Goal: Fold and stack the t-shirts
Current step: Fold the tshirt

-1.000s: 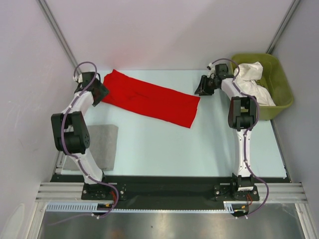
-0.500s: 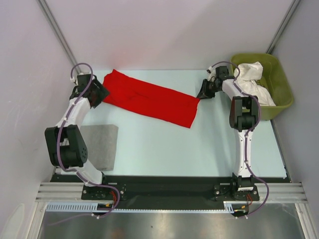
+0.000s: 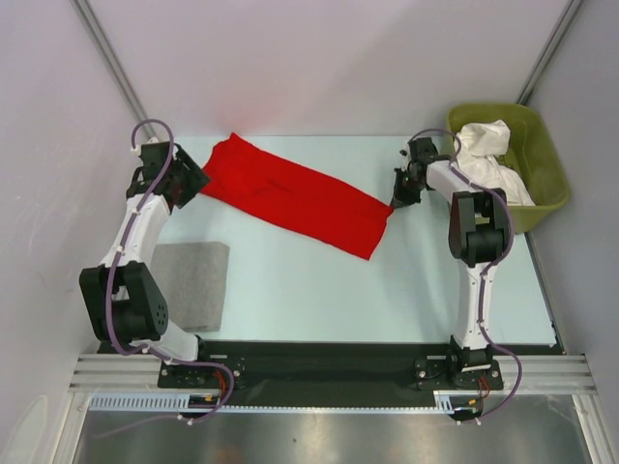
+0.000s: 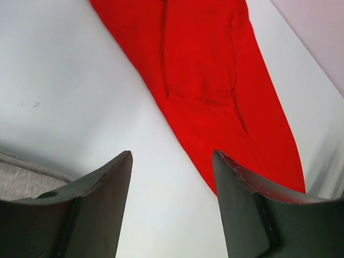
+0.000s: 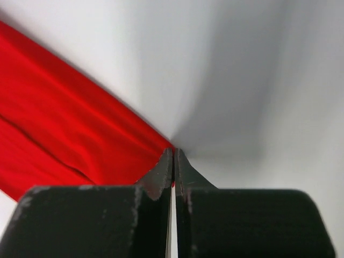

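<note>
Right gripper [image 3: 393, 202] is pinched shut on the right corner of the bright red cloth t-shirt [image 3: 290, 196], at the middle right of the top view. In its own wrist view the two fingers [image 5: 156, 180] press flat together, and the red cloth ends right at their tips. The left gripper [image 3: 191, 186] is wide open with nothing in it. It sits at the upper left, just beside the other end of the red t-shirt. I cannot tell if it touches the cloth.

The big pale flat table [image 3: 309, 280] holds it all. The red t-shirt lies across the upper half of it as a long slanted strip, high on the left and low on the right. It looks folded along its length. The olive-green plastic tub [image 3: 553, 184] sits at the upper right, and the crumpled white cloth t-shirts [image 3: 488, 159] are heaped inside it. The grey soft square pad [image 3: 198, 280] lies at the lower left, well apart from the red t-shirt.

I think the step in hand is folding the red t-shirt, with one end caught by the right gripper. The next move needs the left gripper to go down and close on its own end. Then both ends can be lifted and brought together to make the strip short. The white ones are not yet folded.
</note>
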`<state>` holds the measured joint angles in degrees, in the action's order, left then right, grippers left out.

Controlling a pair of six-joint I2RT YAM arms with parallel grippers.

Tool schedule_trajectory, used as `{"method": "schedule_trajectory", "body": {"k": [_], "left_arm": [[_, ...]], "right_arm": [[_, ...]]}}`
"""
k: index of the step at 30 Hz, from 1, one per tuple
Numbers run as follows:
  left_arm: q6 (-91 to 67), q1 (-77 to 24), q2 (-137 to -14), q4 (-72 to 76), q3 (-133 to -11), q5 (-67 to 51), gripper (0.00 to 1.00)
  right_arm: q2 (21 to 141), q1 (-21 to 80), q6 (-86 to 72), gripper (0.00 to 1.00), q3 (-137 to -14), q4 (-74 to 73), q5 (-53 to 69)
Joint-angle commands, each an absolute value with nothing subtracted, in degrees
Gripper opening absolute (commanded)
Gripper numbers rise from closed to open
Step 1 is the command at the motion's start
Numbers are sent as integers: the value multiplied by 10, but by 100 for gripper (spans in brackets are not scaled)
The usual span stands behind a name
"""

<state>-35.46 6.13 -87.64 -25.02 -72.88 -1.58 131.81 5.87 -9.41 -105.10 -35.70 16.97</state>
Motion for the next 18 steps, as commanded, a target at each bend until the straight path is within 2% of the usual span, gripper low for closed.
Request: {"method": "schedule_trajectory", "body": {"k": [1, 6, 11, 13, 18], "left_arm": [[-340, 60, -867, -258, -733, -39, 67], [-342, 60, -900, -258, -755, -87, 66], [-335, 59, -941, -241, -764, -148, 67], [-337, 59, -974, -217, -763, -181, 68], [-365, 47, -1058, -184, -781, -265, 68]], "right_arm": [[1233, 68, -117, 0, -960, -419, 27], [1068, 59, -152, 0, -736, -400, 6], [895, 65, -226, 0, -538, -386, 55], [813, 86, -254, 0, -460, -386, 97], [680, 169, -356, 2, -353, -401, 176]]}}
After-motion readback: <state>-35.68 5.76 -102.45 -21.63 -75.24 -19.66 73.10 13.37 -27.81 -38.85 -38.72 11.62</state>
